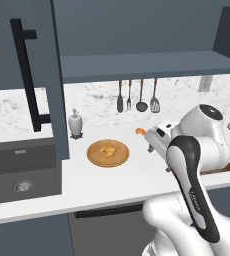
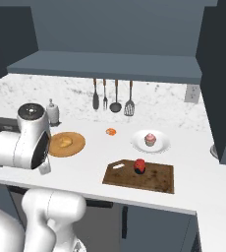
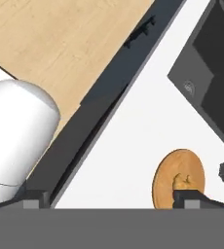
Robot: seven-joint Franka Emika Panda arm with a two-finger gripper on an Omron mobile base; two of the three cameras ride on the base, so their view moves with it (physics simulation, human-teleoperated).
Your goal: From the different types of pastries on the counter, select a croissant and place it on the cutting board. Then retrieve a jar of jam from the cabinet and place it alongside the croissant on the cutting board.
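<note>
The golden-brown croissant (image 1: pixel 107 150) (image 2: pixel 65 142) (image 3: pixel 183 182) lies on a round tan plate (image 1: pixel 94 156) on the white counter (image 1: pixel 112 182). The dark-red jar of jam (image 2: pixel 140 166) stands on the dark brown cutting board (image 2: pixel 156 178), near its back edge. A tiny orange piece (image 2: pixel 111 131) and a pink cupcake (image 2: pixel 150 139) on a white plate sit behind the board. My gripper (image 1: pixel 150 146) (image 3: pixel 111 202) hovers over the counter right of the tan plate, open, nothing between its fingers. The cabinet (image 1: pixel 137 65) stands open above.
The cabinet door (image 1: pixel 52 85) with its black bar handle (image 1: pixel 27 75) hangs open over the dark sink (image 1: pixel 22 172). A soap bottle (image 1: pixel 75 123) stands behind the tan plate. Utensils (image 1: pixel 137 97) hang on the back wall.
</note>
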